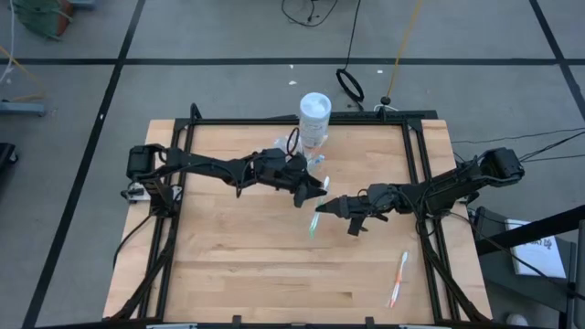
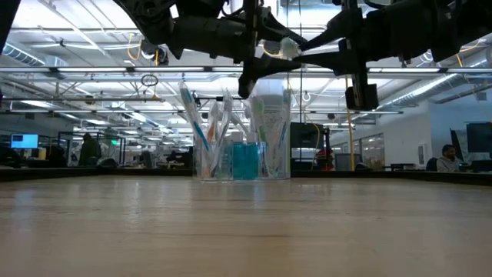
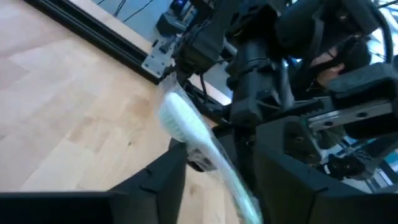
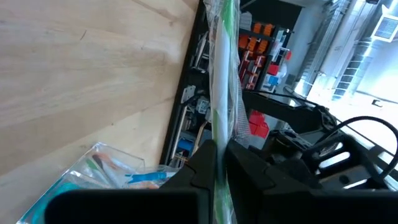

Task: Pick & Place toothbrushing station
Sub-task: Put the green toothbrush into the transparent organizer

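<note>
A green-handled toothbrush (image 1: 313,225) in clear wrap is held in the air over the table's middle, between both grippers. My left gripper (image 1: 319,185) is closing on its head end. My right gripper (image 1: 323,209) is shut on its handle. The clear cup (image 2: 229,154) stands on its base at the far middle of the table (image 1: 238,265) and holds several toothbrushes and teal tubes (image 2: 246,160). An orange toothbrush (image 1: 398,277) lies flat at the near right. My left gripper is closing on the wrapped toothbrush just behind its white bristle head (image 3: 181,119), between its two fingers. The fingers come level from the table's left, across the brush. The brush is clear of the table. My right gripper pinches the green handle (image 4: 219,134) between its two fingers, which come level from the table's right and lie across it. The long green part (image 4: 224,37) sticks out past the fingers. The brush hangs clear of the table.
A tall white tub (image 1: 314,113) stands just behind the cup at the far edge. A black frame (image 1: 416,183) runs along the table's sides. Bare wood lies at the near left.
</note>
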